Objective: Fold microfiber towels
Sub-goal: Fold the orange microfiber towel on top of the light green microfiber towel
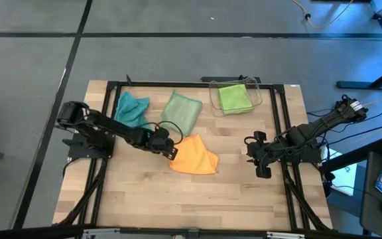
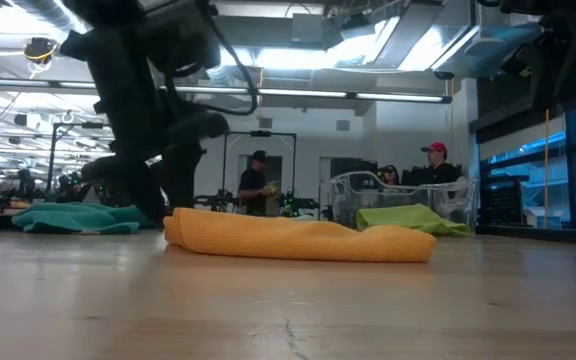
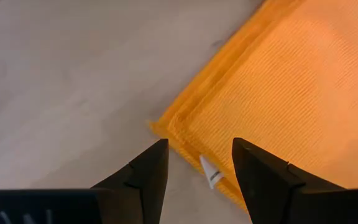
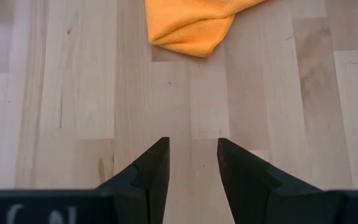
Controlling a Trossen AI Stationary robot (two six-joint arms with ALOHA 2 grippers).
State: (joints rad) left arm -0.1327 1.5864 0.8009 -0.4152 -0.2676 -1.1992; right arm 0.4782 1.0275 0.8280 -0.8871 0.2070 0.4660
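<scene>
Wooden table [image 1: 244, 192], folded orange towel [image 1: 195, 158]

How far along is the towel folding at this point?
Done: nothing looks finished. In hand: the orange towel lies doubled over mid-table, and the left hand is open at its corner, fingers astride the edge with the white tag. The right hand waits open over bare wood. Left: the teal towel lies crumpled and the sage towel nearly flat at the back, and the lime towel sits in the clear bin.
</scene>
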